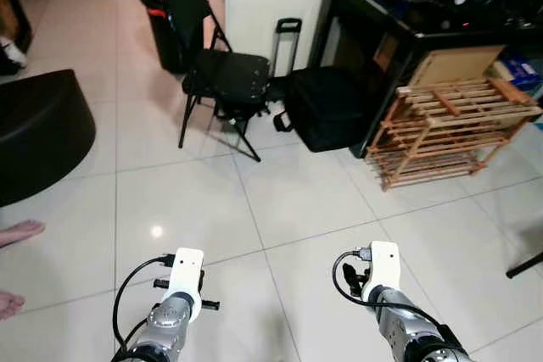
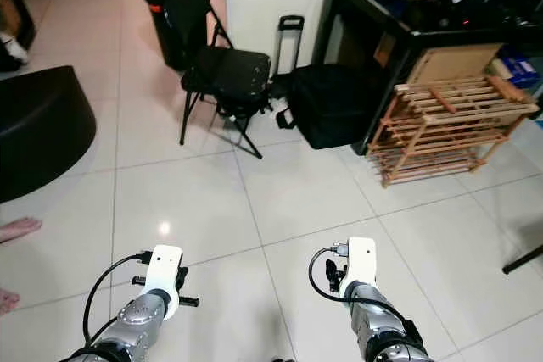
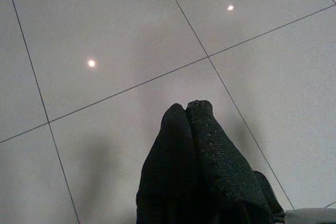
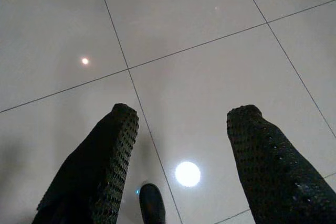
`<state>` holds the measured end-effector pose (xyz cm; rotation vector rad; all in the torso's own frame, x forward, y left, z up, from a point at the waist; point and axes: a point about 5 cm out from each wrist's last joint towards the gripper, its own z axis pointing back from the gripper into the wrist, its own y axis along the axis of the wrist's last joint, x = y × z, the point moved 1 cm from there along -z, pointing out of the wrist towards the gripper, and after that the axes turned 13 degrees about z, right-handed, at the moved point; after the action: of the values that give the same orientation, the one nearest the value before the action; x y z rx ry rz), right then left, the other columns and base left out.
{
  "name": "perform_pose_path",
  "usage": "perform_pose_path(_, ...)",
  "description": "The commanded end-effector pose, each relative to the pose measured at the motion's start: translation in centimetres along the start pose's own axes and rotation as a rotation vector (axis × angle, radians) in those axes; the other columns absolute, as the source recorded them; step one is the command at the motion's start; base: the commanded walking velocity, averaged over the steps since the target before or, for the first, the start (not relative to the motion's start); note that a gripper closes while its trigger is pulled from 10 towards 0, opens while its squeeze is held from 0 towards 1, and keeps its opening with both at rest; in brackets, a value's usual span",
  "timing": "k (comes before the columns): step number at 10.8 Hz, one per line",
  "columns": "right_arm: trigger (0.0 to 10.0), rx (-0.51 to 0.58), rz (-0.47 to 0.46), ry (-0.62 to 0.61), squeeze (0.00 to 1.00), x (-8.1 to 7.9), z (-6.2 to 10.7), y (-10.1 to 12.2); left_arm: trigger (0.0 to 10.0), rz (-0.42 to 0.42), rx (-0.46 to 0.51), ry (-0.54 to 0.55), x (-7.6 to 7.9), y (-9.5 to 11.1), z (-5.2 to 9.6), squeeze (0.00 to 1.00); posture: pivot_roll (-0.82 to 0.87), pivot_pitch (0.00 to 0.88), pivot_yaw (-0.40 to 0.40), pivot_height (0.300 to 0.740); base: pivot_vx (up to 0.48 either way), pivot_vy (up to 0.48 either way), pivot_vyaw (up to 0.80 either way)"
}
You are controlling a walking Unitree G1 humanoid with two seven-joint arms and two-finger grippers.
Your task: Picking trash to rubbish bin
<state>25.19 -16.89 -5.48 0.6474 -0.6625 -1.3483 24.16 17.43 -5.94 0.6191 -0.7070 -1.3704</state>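
While the left gripper is hovering clenched on nothing and the right gripper is hanging released over bare tiles, the robot is seemingly searching for trash, none lying near either, with the bin standing far ahead

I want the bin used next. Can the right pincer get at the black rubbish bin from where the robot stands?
Probably not: the black rubbish bin stands far off behind the folding chair, while the open right pincer hangs over bare floor tiles.

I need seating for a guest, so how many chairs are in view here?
1. A black folding chair stands on the tiled floor ahead, between the black bin and the black bag. Others may be out of view.
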Motion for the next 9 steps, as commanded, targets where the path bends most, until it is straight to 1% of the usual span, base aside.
perform_pose_path(1, 10.0, -0.006, 0.008, 0.005, 0.00, 0.05, -0.03, 0.04, 10.0, 0.010, -0.003, 0.008, 0.10, 0.04, -0.06, 0.00, 0.04, 0.000, -0.078, 0.740, 0.000, 0.000, -0.80)
perform_pose_path(9, 10.0, -0.006, 0.008, 0.007, 0.00, 0.08, -0.03, 0.04, 10.0, 0.018, -0.010, 0.021, -0.10, -0.23, 0.03, 0.00, 0.04, 0.000, -0.085, 0.740, 0.000, 0.000, -0.80)
